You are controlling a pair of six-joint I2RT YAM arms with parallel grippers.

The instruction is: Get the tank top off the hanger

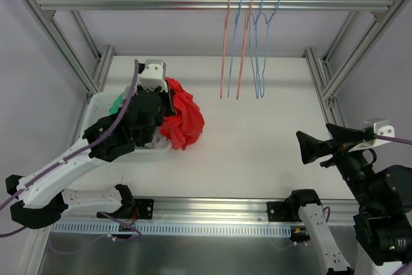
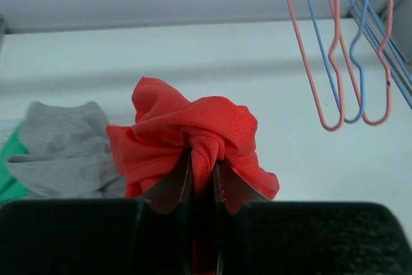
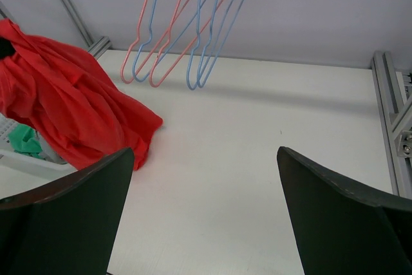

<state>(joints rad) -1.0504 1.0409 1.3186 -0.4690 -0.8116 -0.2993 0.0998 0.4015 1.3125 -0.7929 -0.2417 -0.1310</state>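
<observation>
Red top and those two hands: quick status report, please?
Left hand shut on red top, bunched over the white basket. Right hand open, holding nothing. Hangers on the rail, all bare. Nothing in the way.

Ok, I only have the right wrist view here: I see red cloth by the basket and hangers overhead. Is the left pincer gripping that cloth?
Observer: Yes, the left pincer is shut on a bunched fold of the red tank top.
Operator: Is the top on any hanger?
Observer: No. From above, the hangers hang bare on the rail, apart from it.
Operator: What else is in the basket?
Observer: A grey garment beside the red one, with green cloth at its edge.
Operator: And my pincer?
Observer: The right pincer is open over bare table.
</observation>
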